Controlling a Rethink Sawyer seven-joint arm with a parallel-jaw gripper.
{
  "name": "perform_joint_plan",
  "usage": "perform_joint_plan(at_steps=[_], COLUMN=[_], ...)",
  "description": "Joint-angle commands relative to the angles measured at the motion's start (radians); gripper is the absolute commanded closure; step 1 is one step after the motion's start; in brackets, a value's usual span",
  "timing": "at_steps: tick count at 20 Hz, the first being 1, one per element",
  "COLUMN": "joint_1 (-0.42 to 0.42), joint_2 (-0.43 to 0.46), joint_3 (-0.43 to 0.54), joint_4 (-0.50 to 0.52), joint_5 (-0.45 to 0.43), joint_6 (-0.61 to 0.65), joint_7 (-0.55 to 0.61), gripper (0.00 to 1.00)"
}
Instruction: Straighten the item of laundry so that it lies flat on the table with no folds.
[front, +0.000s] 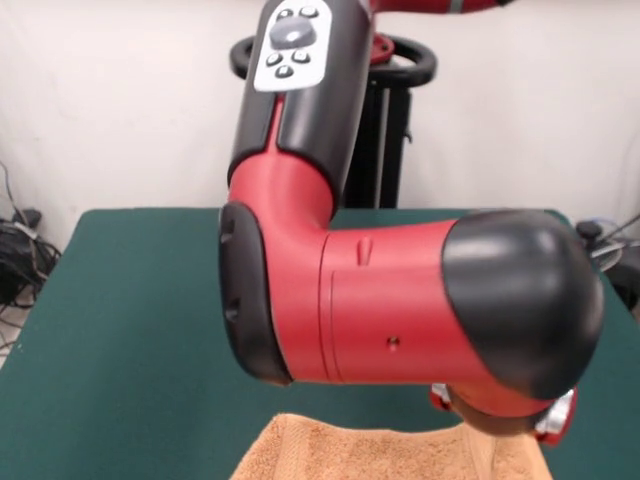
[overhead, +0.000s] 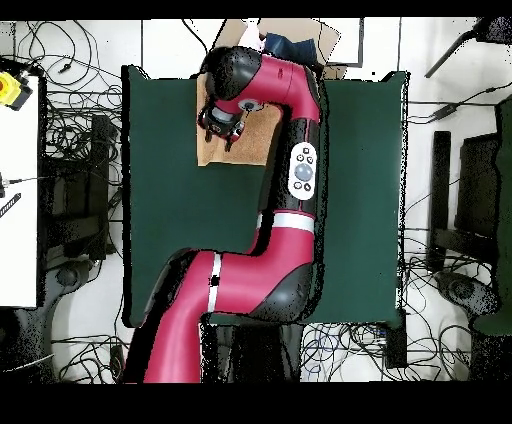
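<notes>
The item of laundry (overhead: 258, 140) is a light orange-tan towel lying near the table's (overhead: 170, 220) edge farthest from the robot's base in the overhead view. The arm covers part of it. In the front view only a strip of the towel (front: 350, 450) shows at the bottom edge, with a raised ridge on its right side. My gripper (overhead: 222, 128) hangs over the towel's left part in the overhead view. In the front view the gripper (front: 500, 420) is mostly hidden under the black wrist, still above the cloth. It does not touch or hold the cloth.
The red and black arm (front: 380, 310) fills the middle of the front view and blocks much of the green table (front: 130, 320). Cables and stands (overhead: 70, 170) crowd the floor around the table. A tan and blue shape (overhead: 290, 42) sits beyond the edge next to the towel.
</notes>
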Motion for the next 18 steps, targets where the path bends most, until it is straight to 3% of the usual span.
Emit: perform_joint_plan(at_steps=[1,18], joint_1=[-0.008,0.008], joint_2=[0.047,0.057], joint_3=[0.097,0.077], joint_4=[0.118,0.121], joint_5=[0.026,-0.001], joint_6=[0.018,-0.180], joint_7=[0.000,-0.010], gripper=[0.00,0.00])
